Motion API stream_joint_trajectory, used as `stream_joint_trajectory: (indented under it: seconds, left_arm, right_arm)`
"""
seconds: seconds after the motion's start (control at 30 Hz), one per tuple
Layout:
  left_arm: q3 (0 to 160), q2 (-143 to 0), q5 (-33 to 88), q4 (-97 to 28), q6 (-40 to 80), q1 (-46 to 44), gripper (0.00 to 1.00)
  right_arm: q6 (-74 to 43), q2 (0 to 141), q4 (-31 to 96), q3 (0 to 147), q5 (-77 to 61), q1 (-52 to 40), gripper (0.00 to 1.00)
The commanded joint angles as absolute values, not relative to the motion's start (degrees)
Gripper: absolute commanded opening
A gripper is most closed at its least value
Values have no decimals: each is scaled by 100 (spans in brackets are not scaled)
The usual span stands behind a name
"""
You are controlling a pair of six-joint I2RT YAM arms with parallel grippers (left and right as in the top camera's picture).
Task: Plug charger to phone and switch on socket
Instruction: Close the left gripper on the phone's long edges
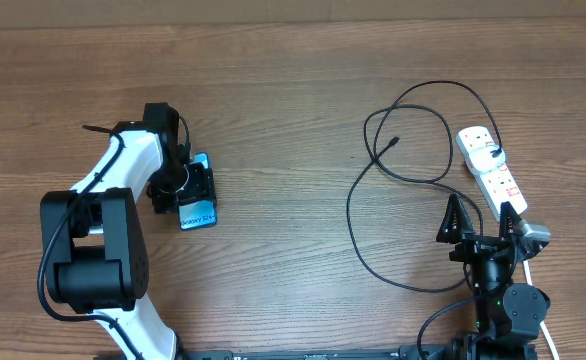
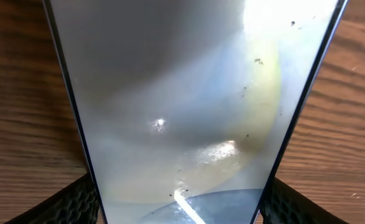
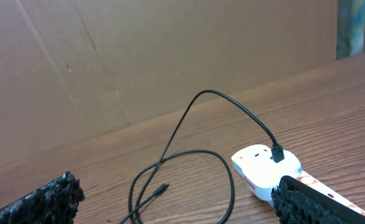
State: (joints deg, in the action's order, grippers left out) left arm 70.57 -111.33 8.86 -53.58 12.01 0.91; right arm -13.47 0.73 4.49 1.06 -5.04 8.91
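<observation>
spilling past the wrist view's edges, the phone (image 2: pixel 182 93) sits pinched in the left claw (image 1: pixel 185 185). right claw (image 1: pixel 481 222) gapes empty, well apart.

Lit brightly and evenly from above in the overhead view, throwing only soft, short shadows beside the left arm (image 1: pixel 123 165). Sharp and straight-lined across the wooden surface (image 1: pixel 273 80), right out to the edges. Far too close in the left wrist view: smears the phone (image 2: pixel 182 93) into a pale, milky blur, with glare flaring white at top right and a small hot spot near the middle. Softer and warmer in the right wrist view — bright on the socket (image 3: pixel 266 167), dark and out of focus on the right gripper (image 3: pixel 182 205) at the bottom corners.
</observation>
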Motion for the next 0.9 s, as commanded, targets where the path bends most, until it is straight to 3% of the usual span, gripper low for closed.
stream_joint_trajectory:
  seconds: [0.0, 0.87]
  left_arm:
    - [6829, -11502, 1518, -5157, 1415, 60, 70]
    - [6829, -11502, 1441, -4838, 1417, 60, 95]
  right_arm:
    - [-1352, 16, 423, 45, -456, 902, 100]
    - [-1352, 16, 423, 45, -456, 902, 100]
